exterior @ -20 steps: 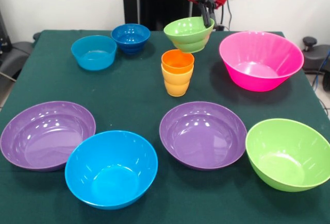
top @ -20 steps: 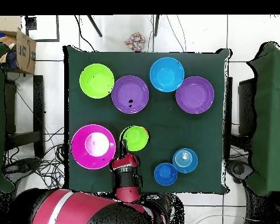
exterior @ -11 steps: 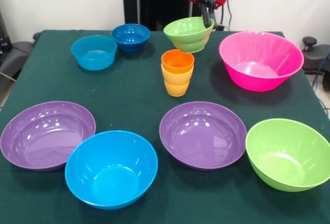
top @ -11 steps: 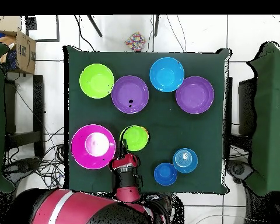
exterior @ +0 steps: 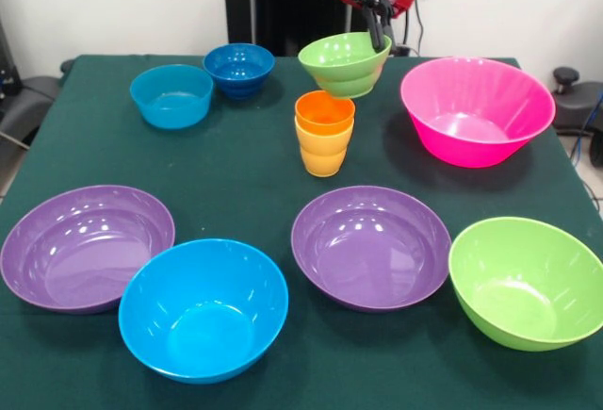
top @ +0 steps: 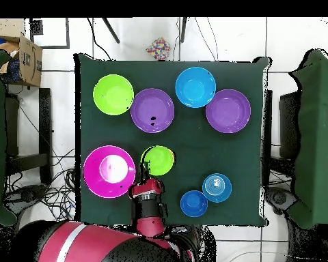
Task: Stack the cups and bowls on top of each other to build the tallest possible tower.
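The end effector (exterior: 379, 35) pinches the small green bowl (exterior: 344, 62) by its right rim, tilted in the air just behind the nested cups (exterior: 324, 133) mid-surface; next, I judge, it must centre and lower the bowl onto them

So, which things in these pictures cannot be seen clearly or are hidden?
- Front view: the arm above the pincer is cut off by the top edge.
- Front view: whether the small green bowl touches the stacked cups or hangs clear of them cannot be told.
- Overhead view: the small green bowl hides the cups almost entirely.
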Tool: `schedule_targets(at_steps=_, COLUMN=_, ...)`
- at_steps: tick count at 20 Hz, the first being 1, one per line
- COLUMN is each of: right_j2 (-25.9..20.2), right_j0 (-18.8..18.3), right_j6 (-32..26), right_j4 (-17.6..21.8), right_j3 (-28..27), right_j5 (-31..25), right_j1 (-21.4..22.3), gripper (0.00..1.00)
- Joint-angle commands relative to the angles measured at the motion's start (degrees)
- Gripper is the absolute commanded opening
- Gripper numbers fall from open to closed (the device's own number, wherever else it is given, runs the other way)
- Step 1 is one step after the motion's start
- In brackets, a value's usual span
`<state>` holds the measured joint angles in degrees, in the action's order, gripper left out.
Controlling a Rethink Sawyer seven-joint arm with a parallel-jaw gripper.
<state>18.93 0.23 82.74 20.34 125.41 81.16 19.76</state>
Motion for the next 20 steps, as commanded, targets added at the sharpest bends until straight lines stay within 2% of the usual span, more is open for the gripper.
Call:
schedule_targets(at_steps=1, right_j2=-3.57, right_j0=0.05, right_j6=8.23, right_j4=1.47, right_j3=-7.42, right_j5=-12.04, right_j1=-0.03, gripper=0.00)
schedule_targets(at_steps=20, right_j2=-3.64, right_j0=-0.33, right_j6=8.55, right_j4=2.30, right_j3=-8.77, right_j5=-13.84, right_j1=1.16, gripper=0.00)
